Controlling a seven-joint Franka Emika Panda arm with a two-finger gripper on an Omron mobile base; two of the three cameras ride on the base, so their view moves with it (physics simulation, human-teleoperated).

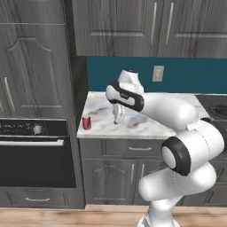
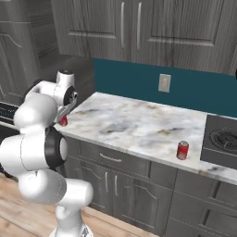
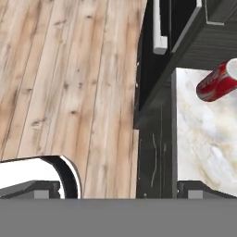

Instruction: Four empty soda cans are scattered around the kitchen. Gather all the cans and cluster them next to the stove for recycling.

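The gripper (image 1: 118, 119) hangs fingers-down over the left part of the marble counter (image 1: 150, 126), and its jaws stand wide apart with nothing between them. In the hand view the two dark finger tips sit far apart at the bottom, one over the wooden floor (image 3: 60, 78) and the other over the counter's pale marble, so the gripper hovers near the counter's front left edge.

A red soda can (image 1: 86, 121) with white marking stands upright on the counter near its front left corner, just to the left of the gripper and apart from it. The same can appears in the hand view at the upper right (image 3: 216, 82), beside the counter's edge, and in the right base view as a small red shape (image 2: 63, 121) partly hidden behind the arm.

A second red soda can (image 2: 183, 150) stands upright near the counter's front edge on the right side, close to the stove (image 2: 221, 141) but not touching it. The stove's dark cooktop with a round black burner lies flush in the counter at the right edge of both base views.

To the left of the counter sits a black built-in oven (image 1: 35, 153) with a long pale handle. Behind the counter runs a teal backsplash (image 2: 194, 90) carrying a pale wall outlet (image 2: 164, 83), with dark grey wall cabinets (image 2: 152, 30) above.
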